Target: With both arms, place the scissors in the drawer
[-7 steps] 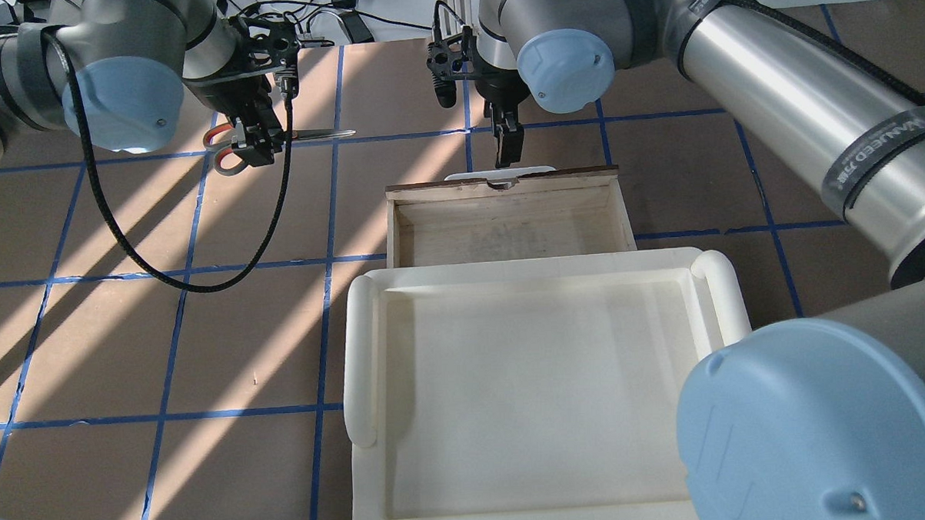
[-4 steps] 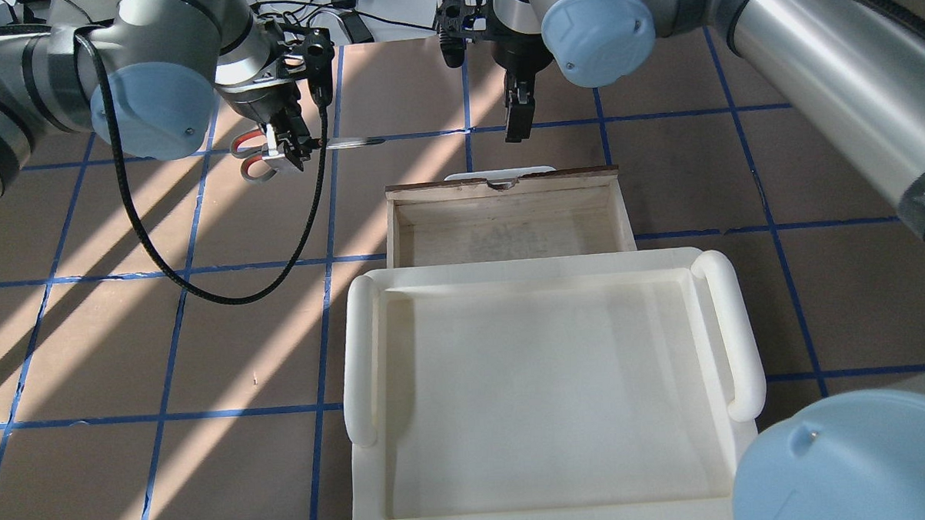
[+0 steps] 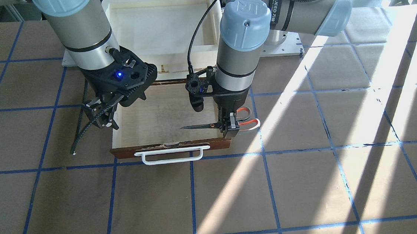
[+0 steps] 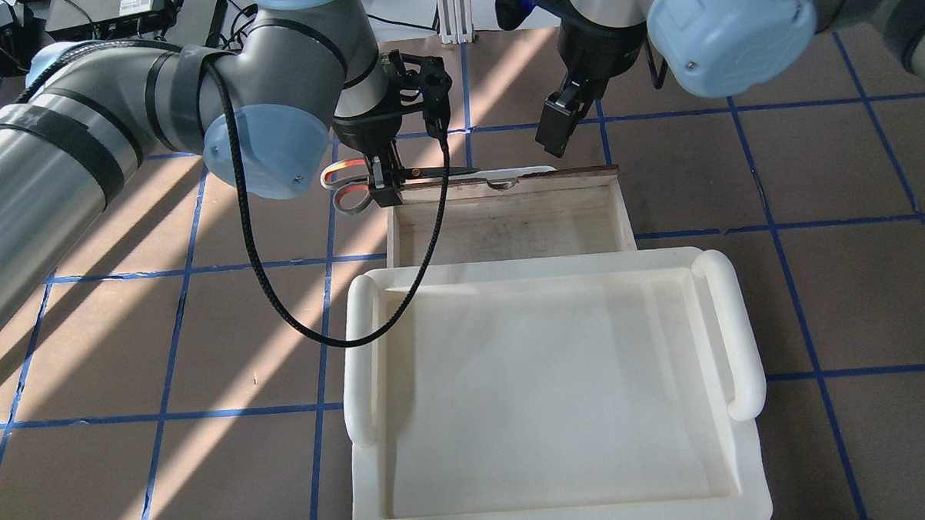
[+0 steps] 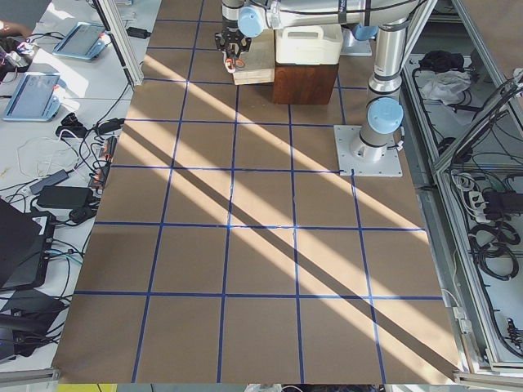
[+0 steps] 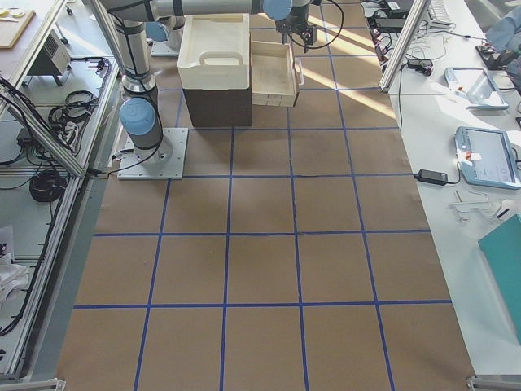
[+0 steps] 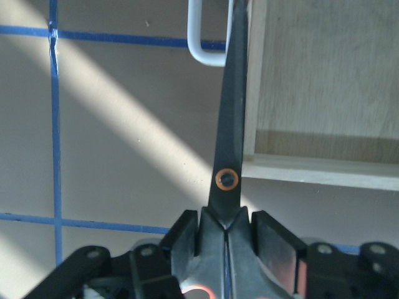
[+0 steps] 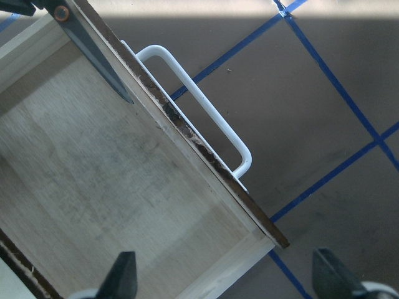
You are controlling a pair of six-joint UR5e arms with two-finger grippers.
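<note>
My left gripper (image 4: 387, 187) is shut on the scissors (image 4: 429, 173) near their pivot. The grey and orange handles stick out left of the drawer (image 4: 507, 220). The dark blades point right over its front left corner, above the white bar handle (image 4: 498, 172). In the left wrist view the blade (image 7: 230, 112) lies along the drawer's front wall. From the front, the left gripper (image 3: 230, 130) holds the scissors (image 3: 198, 126) over the pale interior (image 3: 156, 117). My right gripper (image 4: 556, 132) is open and empty, raised above the drawer's front right part. The right wrist view shows its fingertips (image 8: 121, 274) wide apart.
A large cream-white plastic tray (image 4: 360, 356) sits just behind the open drawer, on top of the dark cabinet (image 6: 216, 104). The brown table has a blue tape grid and strong sun stripes. A black cable (image 4: 263, 275) loops down from my left wrist.
My left gripper has carried the scissors right and toward the drawer, from open table to its front left corner. My right gripper has left the drawer handle, rising and moving right.
</note>
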